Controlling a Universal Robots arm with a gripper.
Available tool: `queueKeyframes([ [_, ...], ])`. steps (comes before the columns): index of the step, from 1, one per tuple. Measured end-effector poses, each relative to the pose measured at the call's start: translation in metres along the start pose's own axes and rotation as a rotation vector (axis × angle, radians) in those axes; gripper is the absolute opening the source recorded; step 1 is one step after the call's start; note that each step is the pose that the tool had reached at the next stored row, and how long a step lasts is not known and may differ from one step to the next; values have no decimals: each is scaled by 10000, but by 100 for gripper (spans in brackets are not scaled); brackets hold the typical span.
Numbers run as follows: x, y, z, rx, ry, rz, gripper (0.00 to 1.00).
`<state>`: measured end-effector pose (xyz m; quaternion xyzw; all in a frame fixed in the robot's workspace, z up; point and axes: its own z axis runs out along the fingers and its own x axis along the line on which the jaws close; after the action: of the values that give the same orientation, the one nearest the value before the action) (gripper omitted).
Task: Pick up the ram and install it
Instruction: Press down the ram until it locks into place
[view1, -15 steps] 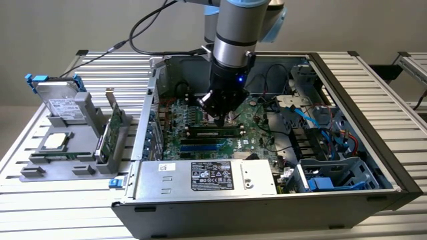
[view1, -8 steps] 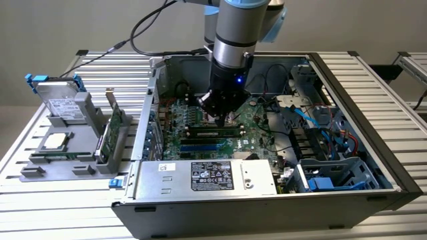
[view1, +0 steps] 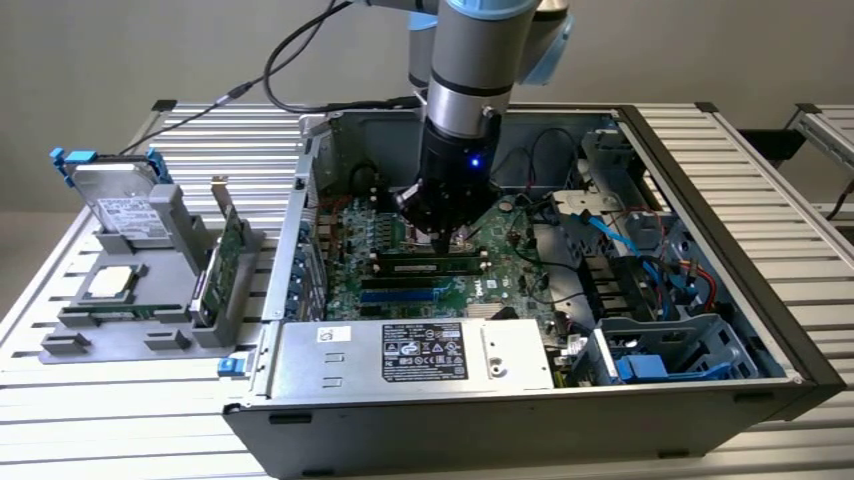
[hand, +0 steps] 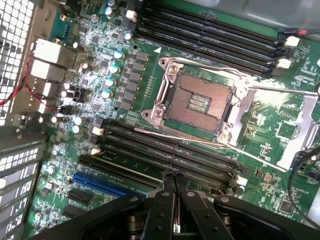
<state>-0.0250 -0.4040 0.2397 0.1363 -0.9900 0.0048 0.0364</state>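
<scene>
I see the pincer (hand: 174, 181) closed with nothing between its fingers, low inside the open computer case (view1: 694, 190), pressing over the memory slots (hand: 165, 155) just beside the empty CPU socket (hand: 197, 100). The ram (view1: 427, 266) lies seated in a motherboard slot directly under the pincer.

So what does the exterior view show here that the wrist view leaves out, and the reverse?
Exterior alone: the grey boxy hard drive with blue tabs and the green expansion card on the rack outside the open computer case. Wrist alone: the bare square processor socket, with its pins exposed. Both: the green motherboard with long black memory slots, and the shut end effector above them.
</scene>
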Motion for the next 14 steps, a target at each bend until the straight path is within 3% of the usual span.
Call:
queueKeyframes([
  [14,-2,0,24,-81,-135,1711,10],
])
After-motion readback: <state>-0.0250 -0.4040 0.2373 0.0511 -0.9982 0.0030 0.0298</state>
